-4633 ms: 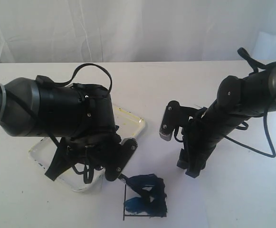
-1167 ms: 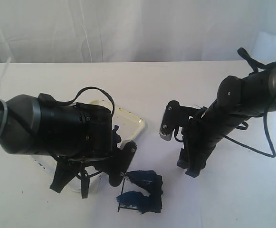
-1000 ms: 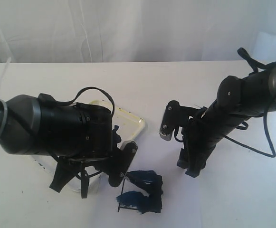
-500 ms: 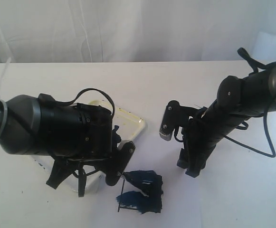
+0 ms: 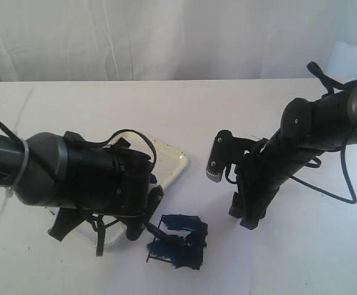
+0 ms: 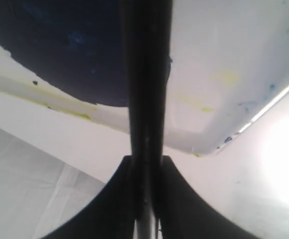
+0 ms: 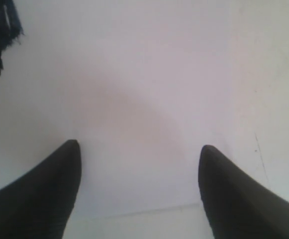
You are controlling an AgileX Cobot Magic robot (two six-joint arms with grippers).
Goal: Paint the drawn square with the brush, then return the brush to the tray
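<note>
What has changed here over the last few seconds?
The left gripper, still clamped on the brush, has swung back from the painted square toward the tray; the brush now reaches over the painted square. In the exterior view the painted square has slid slightly left and tilted. The right gripper stayed open and still.

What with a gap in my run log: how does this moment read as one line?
left fingers: shut on brush, at tray | right fingers: open, empty | drawn square: smeared blue
</note>
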